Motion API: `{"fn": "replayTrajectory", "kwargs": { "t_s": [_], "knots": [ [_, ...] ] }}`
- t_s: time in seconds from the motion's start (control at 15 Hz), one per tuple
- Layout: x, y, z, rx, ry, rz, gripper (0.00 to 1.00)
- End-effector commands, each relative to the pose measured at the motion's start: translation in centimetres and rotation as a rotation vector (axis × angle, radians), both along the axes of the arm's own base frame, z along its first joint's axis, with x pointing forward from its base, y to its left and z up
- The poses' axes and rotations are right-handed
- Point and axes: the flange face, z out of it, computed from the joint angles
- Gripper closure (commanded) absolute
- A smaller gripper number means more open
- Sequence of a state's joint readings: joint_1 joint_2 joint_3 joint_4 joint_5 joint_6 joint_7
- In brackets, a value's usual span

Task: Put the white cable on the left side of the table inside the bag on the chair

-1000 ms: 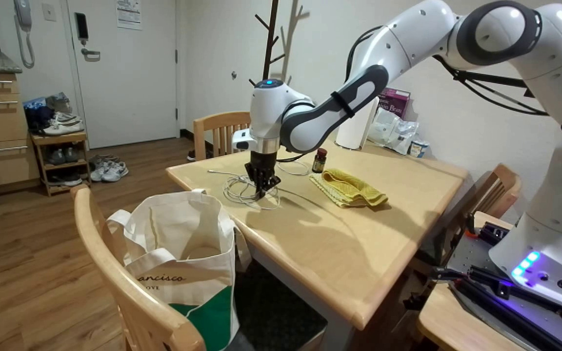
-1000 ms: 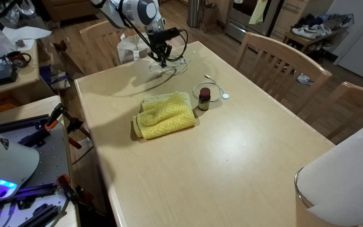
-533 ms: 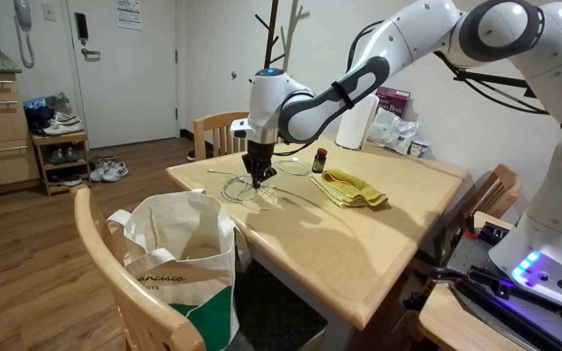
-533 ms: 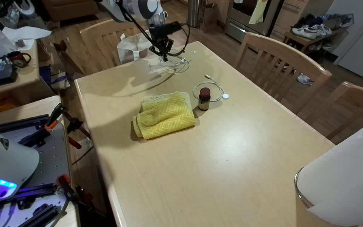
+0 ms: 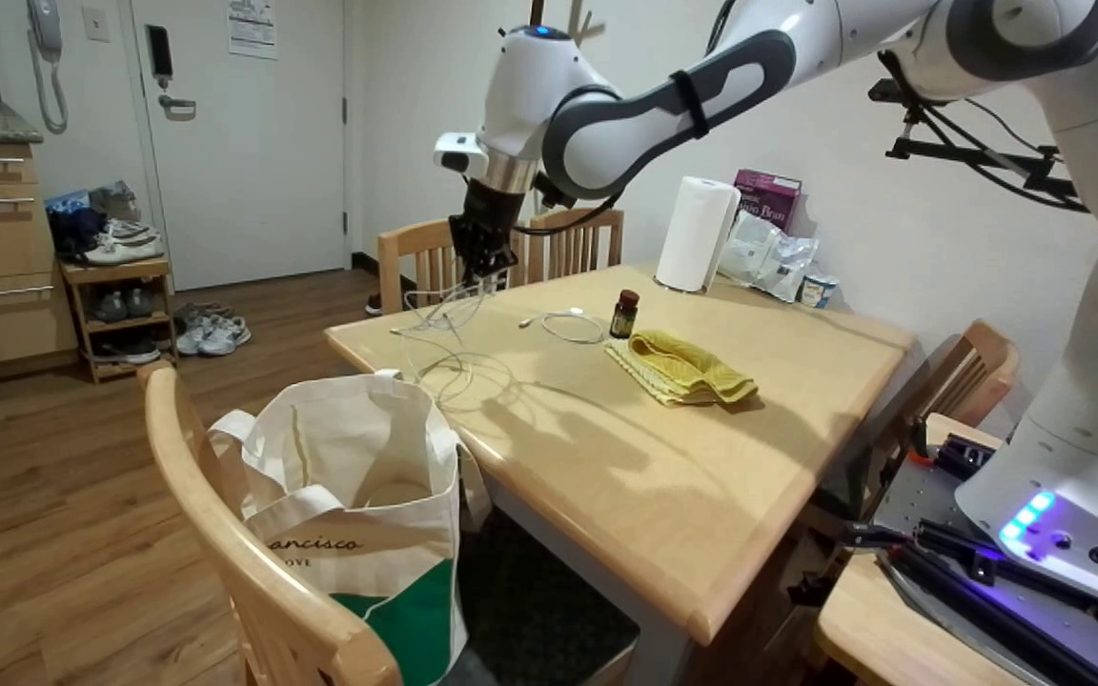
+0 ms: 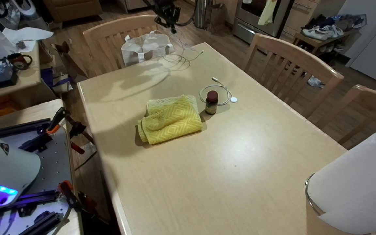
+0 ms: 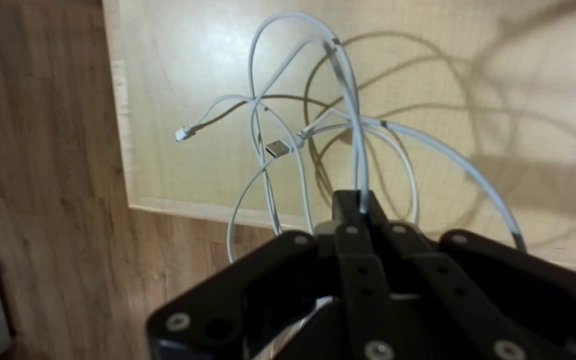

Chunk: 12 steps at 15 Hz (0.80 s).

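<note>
The white cable (image 7: 357,120) is pinched between the fingertips of my gripper (image 7: 360,200) in the wrist view. Its loops hang down, and a USB plug (image 7: 278,148) and a small connector (image 7: 182,133) show. In an exterior view the gripper (image 5: 479,278) is above the far-left part of the table (image 5: 597,486), with the cable's lower loops hanging at or just above the tabletop. The open white and green bag (image 5: 396,543) stands on the chair (image 5: 254,562), nearer that camera than the gripper. The bag also shows in an exterior view (image 6: 145,49), beyond the table edge.
A second white cable with a round white disc (image 6: 233,100) lies on the table beside a dark bottle (image 6: 211,102). A folded yellow cloth (image 6: 171,119) lies near it. A paper towel roll (image 5: 699,233) stands at the back. The chair's backrest rises behind the bag.
The gripper has risen from the table, lifting part of the white cable off the tabletop. The loops now hang below the fingers. The bag and other objects have not moved.
</note>
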<state>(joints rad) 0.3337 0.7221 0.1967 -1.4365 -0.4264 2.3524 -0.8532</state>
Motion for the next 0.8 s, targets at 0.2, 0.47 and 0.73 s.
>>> {"fn": "replayTrajectory", "kwargs": {
  "t_s": [0.2,0.47,0.73],
  "knots": [
    [-0.5,2.4,8.3,0.028,-0.115,0.046,0.97],
    [-1.7,5.4,11.9,0.055,-0.166,0.097,0.97],
    [-3.4,9.0,13.4,0.082,-0.184,0.163,0.97]
  ]
}}
